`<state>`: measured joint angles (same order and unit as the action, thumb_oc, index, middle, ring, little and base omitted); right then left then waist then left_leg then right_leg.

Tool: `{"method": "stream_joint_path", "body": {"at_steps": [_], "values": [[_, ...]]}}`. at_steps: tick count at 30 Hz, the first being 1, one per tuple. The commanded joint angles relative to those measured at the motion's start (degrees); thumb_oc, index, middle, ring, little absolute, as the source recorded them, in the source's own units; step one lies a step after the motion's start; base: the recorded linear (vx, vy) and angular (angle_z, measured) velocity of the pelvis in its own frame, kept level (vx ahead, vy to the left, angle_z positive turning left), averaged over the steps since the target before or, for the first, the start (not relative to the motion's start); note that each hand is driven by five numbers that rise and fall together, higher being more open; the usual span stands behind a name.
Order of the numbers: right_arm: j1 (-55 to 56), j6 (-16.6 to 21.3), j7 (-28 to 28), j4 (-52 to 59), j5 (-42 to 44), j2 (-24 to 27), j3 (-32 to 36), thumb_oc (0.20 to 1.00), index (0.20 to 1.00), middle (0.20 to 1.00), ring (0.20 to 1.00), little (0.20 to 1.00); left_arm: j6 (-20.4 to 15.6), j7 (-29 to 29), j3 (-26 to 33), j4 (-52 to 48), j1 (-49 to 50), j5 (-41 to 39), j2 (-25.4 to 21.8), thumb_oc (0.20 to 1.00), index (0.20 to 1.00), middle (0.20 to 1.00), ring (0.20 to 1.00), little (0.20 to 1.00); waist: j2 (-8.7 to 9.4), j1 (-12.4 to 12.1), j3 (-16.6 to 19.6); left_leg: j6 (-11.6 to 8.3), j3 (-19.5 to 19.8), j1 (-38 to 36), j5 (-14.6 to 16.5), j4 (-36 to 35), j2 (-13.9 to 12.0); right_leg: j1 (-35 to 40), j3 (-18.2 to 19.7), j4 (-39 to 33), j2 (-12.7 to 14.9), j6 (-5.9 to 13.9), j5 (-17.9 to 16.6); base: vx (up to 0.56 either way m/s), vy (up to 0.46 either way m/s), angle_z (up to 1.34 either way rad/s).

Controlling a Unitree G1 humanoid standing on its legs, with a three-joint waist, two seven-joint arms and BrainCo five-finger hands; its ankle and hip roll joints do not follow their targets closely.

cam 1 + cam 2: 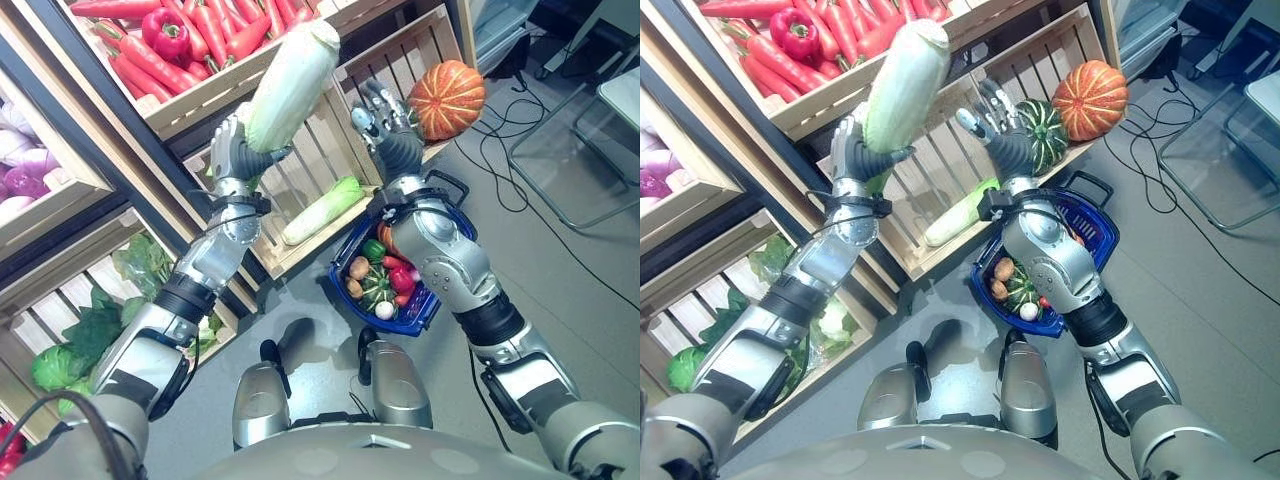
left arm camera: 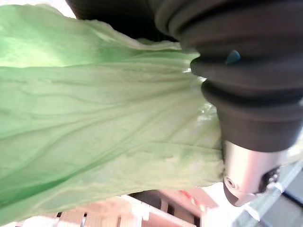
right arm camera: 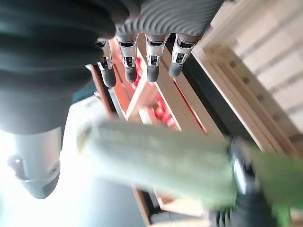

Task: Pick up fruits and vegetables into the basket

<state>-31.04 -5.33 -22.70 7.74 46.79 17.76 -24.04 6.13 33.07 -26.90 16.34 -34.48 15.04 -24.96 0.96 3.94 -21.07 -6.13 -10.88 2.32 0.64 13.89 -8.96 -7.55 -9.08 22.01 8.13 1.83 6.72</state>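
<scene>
both silver-grey arms reach up and forward, elbows bent, wrists under dark ribbed covers. the left robot hand is raised high, its fingers and thumb curled round the lower end of a long pale green napa cabbage held tilted upward. the right robot hand is lifted beside it, fingers straight and spread, holding nothing.

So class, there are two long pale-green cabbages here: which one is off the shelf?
The cabbage gripped in the left hand, raised upright. The other cabbage lies flat in its wooden crate.
</scene>
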Motion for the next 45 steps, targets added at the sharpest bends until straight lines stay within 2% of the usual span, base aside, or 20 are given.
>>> {"method": "stream_joint_path", "body": {"at_steps": [1,14,19,25,32,36,38,40,45], "values": [[-3.68,1.59,2.16,3.70,3.45,-2.87,-0.39,1.000,1.000,1.000,1.000,1.000,-2.49,-0.95,-2.65,-8.22,-5.83,5.55,-3.02,0.200,0.200,0.200,0.200,0.200,1.32,-0.62,1.55,3.53,-1.86,-1.06,8.73,4.88,1.65,3.71,2.22,-5.09,1.31,3.55,-0.39,0.00,-0.021,0.05],[-5.30,2.04,3.82,1.69,13.44,-4.63,-2.32,1.000,1.000,1.000,1.000,1.000,-3.24,-6.05,-9.31,-12.25,-8.83,15.48,-2.92,0.200,0.200,0.200,0.200,0.200,2.29,-1.45,0.06,3.62,-1.64,0.48,9.17,5.41,1.40,2.81,1.78,-5.31,1.47,4.12,-0.81,-0.02,-0.015,0.04],[-6.19,1.95,3.68,1.40,13.98,-4.71,-2.51,1.000,1.000,1.000,1.000,1.000,-3.14,-8.22,-10.90,-13.49,-9.91,17.63,-2.89,0.200,0.200,0.200,0.200,0.200,2.53,-1.60,-0.27,3.63,-1.54,0.78,9.22,5.36,1.41,2.62,1.63,-5.43,1.57,4.30,-0.94,-0.01,-0.004,0.00],[-8.05,-0.64,0.49,0.35,12.52,-4.22,-3.45,1.000,1.000,1.000,1.000,1.000,-3.86,-10.08,-14.00,-15.42,-11.50,26.77,-3.20,0.200,0.200,0.200,0.200,0.200,2.88,-1.70,-0.71,3.57,-1.56,1.19,9.33,5.08,1.30,2.45,1.38,-5.96,1.60,4.50,-1.17,-0.03,-0.014,0.06],[-9.13,-0.98,-0.51,-1.47,15.05,-3.38,-4.54,1.000,1.000,1.000,1.000,1.000,-1.83,-10.77,-17.19,-16.32,-13.25,32.03,-3.72,0.200,0.200,0.200,0.200,0.200,3.08,-1.62,-1.06,3.47,-1.70,1.14,9.28,4.39,1.07,2.62,1.24,-6.68,1.61,4.74,-1.36,0.00,0.000,0.00],[-9.60,-0.91,-0.84,-2.06,15.46,-3.62,-4.82,1.000,1.000,1.000,1.000,1.000,-1.35,-11.42,-18.08,-16.12,-13.33,32.33,-3.09,0.200,0.200,0.200,0.200,0.200,3.05,-1.64,-1.12,3.40,-1.64,1.04,9.19,4.01,1.01,2.63,1.21,-6.86,1.65,4.85,-1.39,-0.01,-0.001,-0.02],[-10.06,-0.69,-0.80,-2.45,14.87,-3.59,-4.75,1.000,1.000,1.000,1.000,1.000,-1.01,-13.42,-18.28,-16.12,-12.82,29.52,-2.67,0.200,0.200,0.200,0.200,0.200,3.02,-1.80,-1.18,3.30,-1.65,1.08,9.14,3.95,0.98,2.74,1.06,-7.02,1.71,4.88,-1.37,0.00,0.000,0.00],[-10.49,-0.21,-1.36,-2.68,11.70,-3.70,-4.70,1.000,1.000,1.000,1.000,1.000,0.33,-15.60,-18.42,-15.31,-12.15,23.33,-2.03,0.200,0.200,0.200,0.200,0.200,3.01,-1.91,-1.17,3.18,-1.60,1.11,9.07,3.87,0.92,2.87,1.02,-7.20,1.65,4.86,-1.38,0.00,0.000,0.00],[-11.18,0.76,-3.24,-2.05,8.22,-3.54,-4.04,1.000,1.000,1.000,1.000,1.000,2.12,-11.69,-17.71,-12.96,-11.69,22.67,-0.92,0.200,0.200,0.200,0.200,0.200,2.99,-1.66,-0.99,3.08,-1.56,1.00,9.13,3.59,0.87,2.67,1.34,-7.24,1.65,5.14,-1.33,-0.01,0.001,0.00]]}}
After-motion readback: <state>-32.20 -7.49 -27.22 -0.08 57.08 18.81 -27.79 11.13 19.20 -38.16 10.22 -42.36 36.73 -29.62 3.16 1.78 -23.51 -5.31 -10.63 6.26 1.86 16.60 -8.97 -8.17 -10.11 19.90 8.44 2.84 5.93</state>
